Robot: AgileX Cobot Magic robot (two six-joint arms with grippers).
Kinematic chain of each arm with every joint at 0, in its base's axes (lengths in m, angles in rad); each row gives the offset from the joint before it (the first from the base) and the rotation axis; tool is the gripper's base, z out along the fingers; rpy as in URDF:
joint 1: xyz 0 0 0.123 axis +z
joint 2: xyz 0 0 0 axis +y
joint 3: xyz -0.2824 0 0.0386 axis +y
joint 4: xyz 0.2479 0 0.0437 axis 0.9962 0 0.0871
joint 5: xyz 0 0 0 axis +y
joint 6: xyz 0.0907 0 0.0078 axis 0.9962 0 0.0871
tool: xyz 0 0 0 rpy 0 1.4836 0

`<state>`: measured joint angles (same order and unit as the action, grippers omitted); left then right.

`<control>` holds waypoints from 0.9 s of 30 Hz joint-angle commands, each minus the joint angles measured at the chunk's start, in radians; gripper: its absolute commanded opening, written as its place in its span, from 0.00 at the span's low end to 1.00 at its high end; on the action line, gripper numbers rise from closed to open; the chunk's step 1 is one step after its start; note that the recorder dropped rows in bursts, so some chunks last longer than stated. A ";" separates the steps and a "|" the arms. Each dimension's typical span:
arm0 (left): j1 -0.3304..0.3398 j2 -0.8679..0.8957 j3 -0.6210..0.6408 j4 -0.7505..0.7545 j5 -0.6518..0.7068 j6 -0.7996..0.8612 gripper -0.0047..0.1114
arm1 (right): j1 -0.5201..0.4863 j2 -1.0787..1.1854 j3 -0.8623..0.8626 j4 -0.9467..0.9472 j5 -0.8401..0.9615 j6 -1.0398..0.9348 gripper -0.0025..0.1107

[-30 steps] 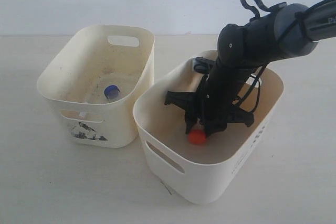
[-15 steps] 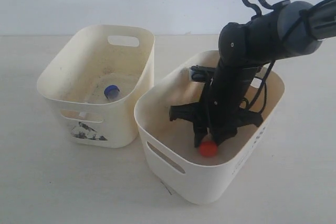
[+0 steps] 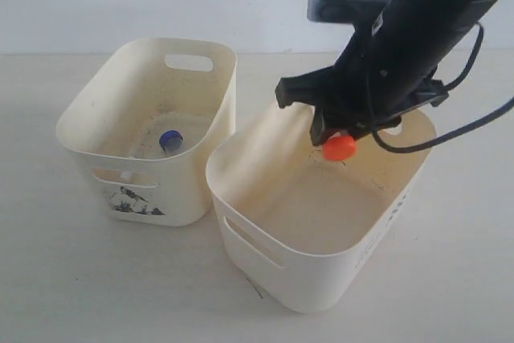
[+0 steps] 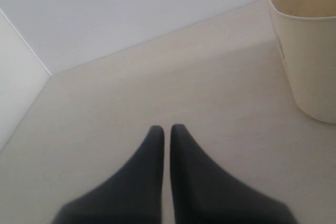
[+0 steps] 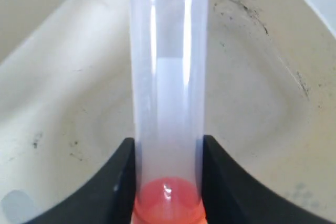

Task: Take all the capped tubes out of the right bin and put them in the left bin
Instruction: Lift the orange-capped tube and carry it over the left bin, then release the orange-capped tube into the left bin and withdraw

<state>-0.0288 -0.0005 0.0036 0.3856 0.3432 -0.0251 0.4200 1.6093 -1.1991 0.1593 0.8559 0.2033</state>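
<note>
My right gripper is shut on a clear capped tube with an orange-red cap. It holds the tube in the air above the right bin, near the far rim. In the right wrist view the tube stands between the two black fingers, cap end toward the camera, over the bin's stained floor. A blue-capped tube lies on the floor of the left bin, which bears the black sticker. My left gripper is shut and empty over the bare table.
The two bins stand side by side, nearly touching, on a pale table. The left wrist view shows the side of a cream bin off to one side. The right arm's black cable hangs over the right bin's far rim.
My right gripper has risen from the floor of the right bin to above its rim, carrying the orange-capped tube. The blue-capped tube and both bins have not moved.
</note>
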 commanded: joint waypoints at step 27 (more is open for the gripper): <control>-0.004 0.000 -0.004 -0.003 -0.002 -0.010 0.08 | 0.184 0.306 -0.219 0.984 -0.564 -1.065 0.61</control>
<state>-0.0288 -0.0005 0.0036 0.3856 0.3432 -0.0251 0.6032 1.9068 -1.4001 1.1352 0.2971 -0.9313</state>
